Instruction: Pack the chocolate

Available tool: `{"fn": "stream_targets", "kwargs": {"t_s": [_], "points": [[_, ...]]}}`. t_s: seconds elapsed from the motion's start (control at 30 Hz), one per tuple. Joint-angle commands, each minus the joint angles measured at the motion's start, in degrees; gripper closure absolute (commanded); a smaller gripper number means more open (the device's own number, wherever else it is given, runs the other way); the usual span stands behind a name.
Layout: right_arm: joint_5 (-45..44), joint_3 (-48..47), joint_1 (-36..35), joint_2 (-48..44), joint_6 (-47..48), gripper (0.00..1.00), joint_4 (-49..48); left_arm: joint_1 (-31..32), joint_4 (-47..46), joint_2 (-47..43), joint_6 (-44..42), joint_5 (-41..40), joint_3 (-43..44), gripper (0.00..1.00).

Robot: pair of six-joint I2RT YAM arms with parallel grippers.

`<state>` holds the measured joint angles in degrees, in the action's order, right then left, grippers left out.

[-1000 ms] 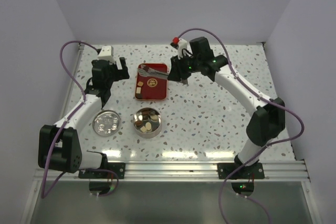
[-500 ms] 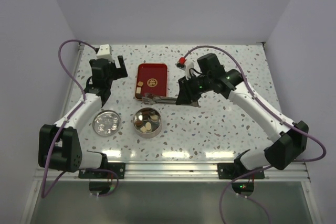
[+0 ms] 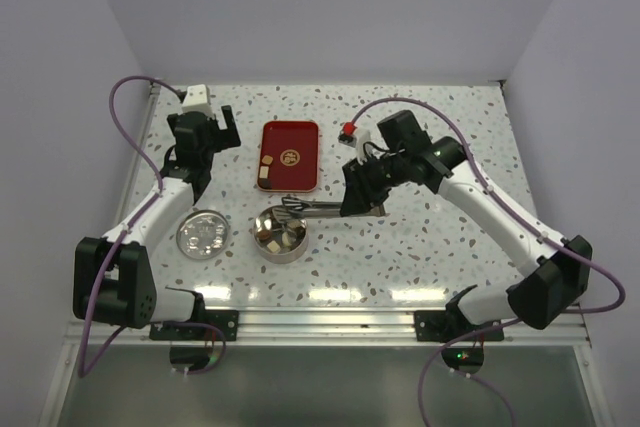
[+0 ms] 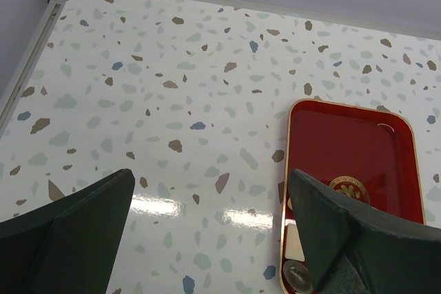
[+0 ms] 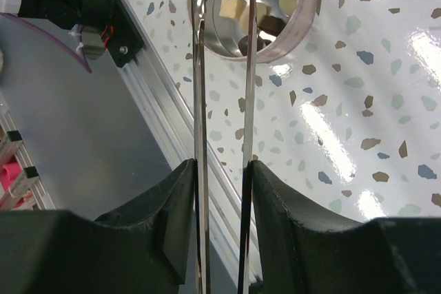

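Observation:
My right gripper (image 3: 358, 197) is shut on a pair of metal tongs (image 3: 310, 209), whose tips reach over the round silver tin (image 3: 279, 237). The tin holds several dark and pale chocolate pieces (image 3: 272, 239). In the right wrist view the tongs (image 5: 224, 67) run up between my fingers (image 5: 172, 197) to the tin (image 5: 296, 29) and its chocolates (image 5: 231, 8); I cannot tell whether the tips hold a piece. A few pieces (image 3: 265, 173) lie on the red tray (image 3: 295, 142). My left gripper (image 3: 207, 139) is open and empty, left of the tray (image 4: 351, 135).
The tin's lid (image 3: 202, 235) lies flat left of the tin. White walls close in the speckled table (image 3: 400, 247) on three sides. A metal rail (image 3: 330, 322) runs along the near edge. Purple cables loop off both arms.
My right arm has carried the tongs from the red tray toward me and to the tin. The left arm has hardly moved.

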<state>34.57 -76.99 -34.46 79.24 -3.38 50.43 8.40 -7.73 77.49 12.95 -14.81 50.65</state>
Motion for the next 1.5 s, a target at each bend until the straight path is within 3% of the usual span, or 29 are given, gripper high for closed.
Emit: {"fn": "stream_targets", "kwargs": {"t_s": [0.0,0.37,0.83,1.47], "points": [[2.17,-1.32,0.00,1.26,0.74,0.59,-2.35,0.39,-0.80,-0.50,0.59,-0.83,2.08,0.00],[-3.81,-10.01,1.49,8.47,0.04,0.62,-7.26,-0.58,-2.20,0.64,1.02,0.74,2.08,0.00],[-2.49,-24.07,4.57,28.41,1.80,0.62,-14.66,-1.72,-2.38,0.99,1.29,1.62,1.82,0.00],[-7.49,-24.35,4.93,35.72,4.87,0.61,-16.95,-1.81,-2.47,1.17,1.46,2.06,1.99,0.00]]}}
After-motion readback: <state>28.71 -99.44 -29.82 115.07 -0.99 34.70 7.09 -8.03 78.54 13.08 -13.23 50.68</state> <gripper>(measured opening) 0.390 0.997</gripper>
